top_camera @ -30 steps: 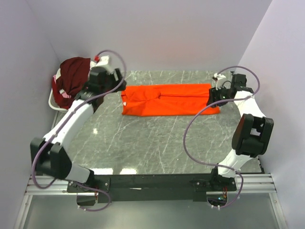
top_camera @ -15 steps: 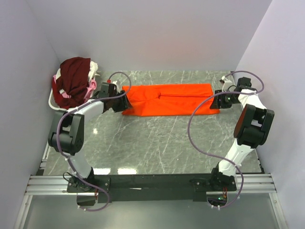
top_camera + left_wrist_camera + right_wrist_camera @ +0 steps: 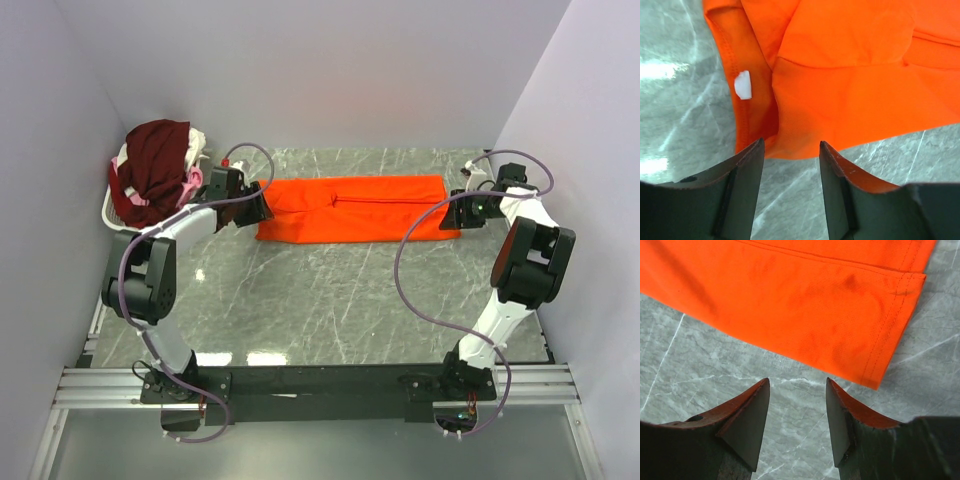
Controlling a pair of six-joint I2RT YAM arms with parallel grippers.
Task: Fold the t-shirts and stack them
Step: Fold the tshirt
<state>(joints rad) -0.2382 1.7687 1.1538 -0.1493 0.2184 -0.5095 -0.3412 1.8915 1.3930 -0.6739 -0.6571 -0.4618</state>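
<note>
Three pale walls (image 3: 300,70), marbled table (image 3: 330,290), orange t-shirt (image 3: 350,210)

The table (image 3: 330,300) is grey stone with thin white veins, and its top is glossy. Two bright spots of light show on it near the near edge. The same veined top shows in the left wrist view (image 3: 685,100) and in the right wrist view (image 3: 715,365). A white wire basket (image 3: 112,212) stands at the far left corner. Pale lilac walls (image 3: 330,70) close the far, left and right sides. Silver metal rails (image 3: 320,402) run along the near edge.
</note>
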